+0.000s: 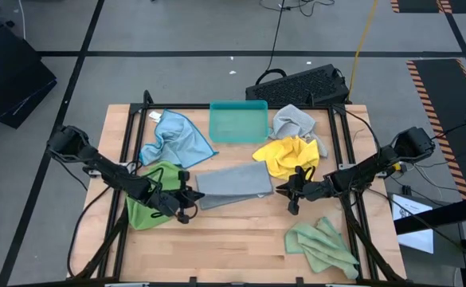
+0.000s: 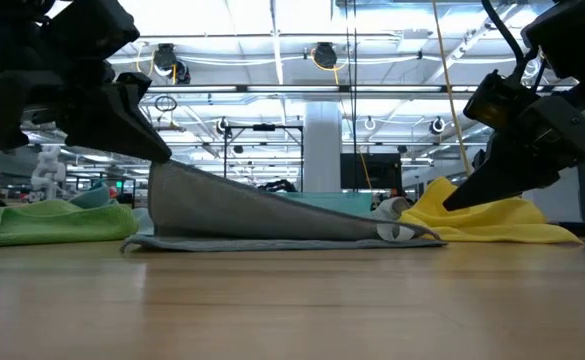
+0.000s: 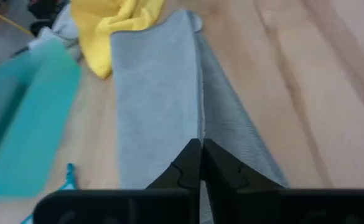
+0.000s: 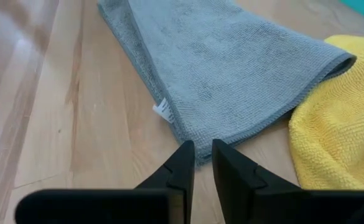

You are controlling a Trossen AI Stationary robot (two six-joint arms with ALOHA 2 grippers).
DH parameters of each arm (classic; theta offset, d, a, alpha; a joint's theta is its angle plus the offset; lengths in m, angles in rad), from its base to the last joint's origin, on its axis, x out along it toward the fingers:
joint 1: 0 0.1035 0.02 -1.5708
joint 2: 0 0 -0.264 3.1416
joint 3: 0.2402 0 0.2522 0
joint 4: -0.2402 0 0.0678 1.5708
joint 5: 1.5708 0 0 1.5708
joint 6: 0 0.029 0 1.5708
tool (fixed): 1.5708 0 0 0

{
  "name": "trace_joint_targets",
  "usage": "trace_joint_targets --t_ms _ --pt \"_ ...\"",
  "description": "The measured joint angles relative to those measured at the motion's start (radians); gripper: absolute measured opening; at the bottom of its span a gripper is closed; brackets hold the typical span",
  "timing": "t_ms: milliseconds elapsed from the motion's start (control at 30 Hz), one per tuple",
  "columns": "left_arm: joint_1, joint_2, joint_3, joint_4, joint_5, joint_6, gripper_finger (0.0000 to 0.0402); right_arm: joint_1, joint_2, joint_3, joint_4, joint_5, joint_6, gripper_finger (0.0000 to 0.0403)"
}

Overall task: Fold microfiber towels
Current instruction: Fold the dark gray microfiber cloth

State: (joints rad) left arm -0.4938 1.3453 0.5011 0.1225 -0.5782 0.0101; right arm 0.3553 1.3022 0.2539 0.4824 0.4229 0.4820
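Nearest the front edge of the wooden counter (image 1: 233, 239) a green towel (image 1: 322, 245) sat crumpled toward the right, touching nothing else. Just past that, the folded grey towel (image 1: 234, 184) lay in the middle, and the left gripper (image 1: 186, 199) was pinched tight on its left edge, lifting that side so it sloped down to the far end in the low view. The right gripper (image 1: 291, 194) hovered just beside the grey towel's right corner with its fingers (image 4: 178, 163) only a narrow slit apart, holding nothing, a small white tag showing on the hem near it. Under the left arm was a 2nd green towel (image 1: 154, 194), bunched up. Behind the right gripper the yellow towel (image 1: 288, 155) lay in a heap, its edge touching the grey one. Farther back, the light blue towel (image 1: 173, 137) was rumpled on the left, the teal tray (image 1: 238, 121) sat at the middle, and a 2nd grey towel (image 1: 294, 121) was bunched to the tray's right. Beyond the counter was a black case with a handle.
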Motion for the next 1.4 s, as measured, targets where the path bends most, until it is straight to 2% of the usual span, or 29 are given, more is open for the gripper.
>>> trace_joint_targets --t_ms 233,400,567,700,867,1067,1267,1400 --pt "0.000 0.000 0.000 0.002 0.085 -0.055 0.0037 0.000 0.000 0.000 0.000 0.000 0.000 0.0047" --pt "0.000 0.000 0.000 0.006 0.127 -0.094 0.0073 0.000 0.000 0.000 0.009 0.000 0.000 0.0047" --pt "0.009 0.000 0.000 0.004 0.121 -0.135 0.0109 0.000 0.000 0.000 0.016 0.000 0.000 0.0047" --pt "0.035 0.004 0.000 -0.014 0.110 -0.179 0.0119 0.000 0.000 0.000 0.019 0.001 0.004 0.0047" --pt "0.073 0.048 0.000 0.006 0.110 -0.258 0.0120 0.000 0.023 0.000 0.137 0.103 0.030 0.0047" --pt "0.084 0.149 0.000 0.108 0.143 -0.274 0.0120 -0.034 0.163 0.067 0.354 0.129 -0.032 0.0047" --pt "0.084 0.246 -0.001 0.142 0.241 -0.304 0.0120 -0.093 0.360 0.226 0.367 0.121 -0.099 0.0047" --pt "0.082 0.280 0.000 0.161 0.322 -0.404 0.0120 -0.121 0.475 0.304 0.367 0.037 -0.136 0.0047"
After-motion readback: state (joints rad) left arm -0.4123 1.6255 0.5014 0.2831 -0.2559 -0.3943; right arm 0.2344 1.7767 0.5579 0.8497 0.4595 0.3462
